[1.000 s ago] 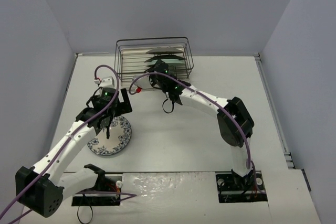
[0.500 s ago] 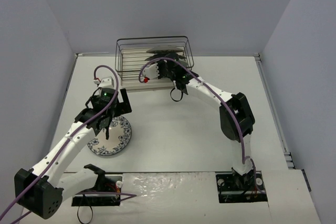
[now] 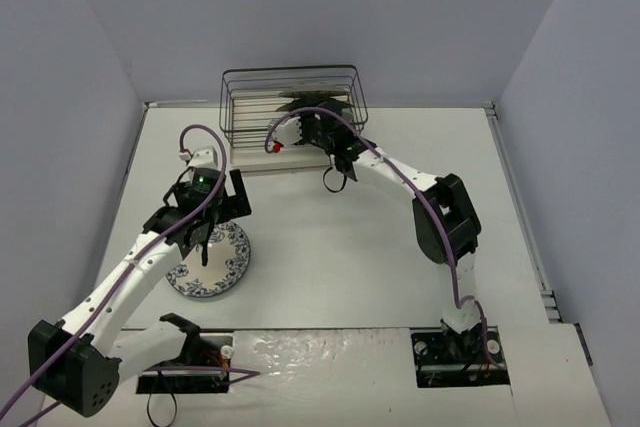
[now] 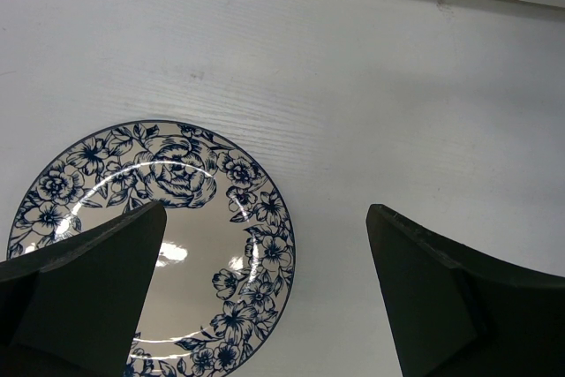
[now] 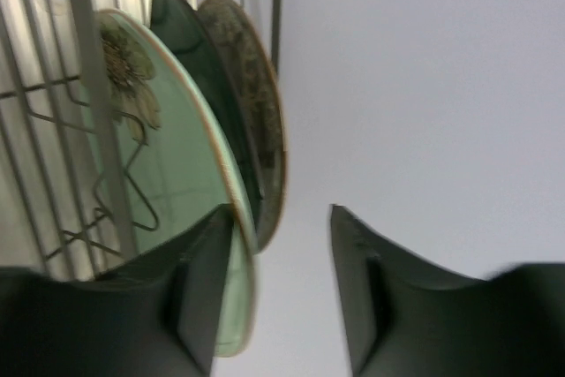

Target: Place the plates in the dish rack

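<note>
The dish rack [image 3: 240,112] stands at upper centre of the overhead view, at the far edge of the desk [image 3: 350,267]. Three plates [image 3: 318,105] stand on edge, side by side, in its right part. The fourth plate [image 3: 222,269] lies flat on the desk at lower left, below the left hand [image 4: 265,209]. The right hand [image 5: 282,214] is at the rack, with the nearest plate [image 5: 168,183] just beside it.

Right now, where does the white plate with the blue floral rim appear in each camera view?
Top external: the floral plate lies lower left on the table, beneath the left gripper.
Left wrist: lower left, partly behind one finger.
Right wrist: not in view.
Shared landmark: the left gripper, open above the plate.
</note>
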Controlling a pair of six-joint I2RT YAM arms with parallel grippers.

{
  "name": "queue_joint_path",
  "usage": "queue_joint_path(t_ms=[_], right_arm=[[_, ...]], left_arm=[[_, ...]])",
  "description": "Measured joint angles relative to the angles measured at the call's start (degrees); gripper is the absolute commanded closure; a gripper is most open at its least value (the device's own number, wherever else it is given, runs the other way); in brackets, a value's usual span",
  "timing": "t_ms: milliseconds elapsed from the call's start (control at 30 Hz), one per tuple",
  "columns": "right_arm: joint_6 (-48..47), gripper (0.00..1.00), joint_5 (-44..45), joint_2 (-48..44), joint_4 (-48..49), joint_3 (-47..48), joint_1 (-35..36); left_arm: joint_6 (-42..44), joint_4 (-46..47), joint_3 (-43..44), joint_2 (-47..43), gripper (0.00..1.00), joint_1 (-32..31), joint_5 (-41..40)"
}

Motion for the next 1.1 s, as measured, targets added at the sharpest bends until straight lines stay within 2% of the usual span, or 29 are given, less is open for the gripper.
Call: queue_joint_path(t_ms=[233,567,733,933,1000,1100], right_arm=[[1.17,0.29,0.13,-1.70,0.74,-2.17,0.31],[4.96,0.22,-1.40,-6.53,-2.25,-3.95,1.27],[9.29,0.03,-3.34,-12.17,-3.43,-4.75,3.79],[23.41,0.00,-7.15,-19.32,-2.82,-5.70,7.67],[31.73,0.00,-8.46,-20.35,-2.46,-5.49,8.08],[48.41,0.00,-9.39,-20.24,-4.05,-3.52,8.21]], left_arm=[[0.01,-0.01,0.04,0.03,0.03,0.01,0.19],[-0.35,-1.25,1.00,-0.52,0.03,0.00,0.17],[-1.72,-3.41,1.38,-1.85,0.03,0.00,-0.79],[-6.62,-9.52,3.59,-3.76,0.03,0.99,-5.11],[-7.99,-10.75,3.64,-4.83,0.03,4.09,-4.88],[-9.94,-11.73,2.78,-7.19,0.03,12.37,-3.15]])
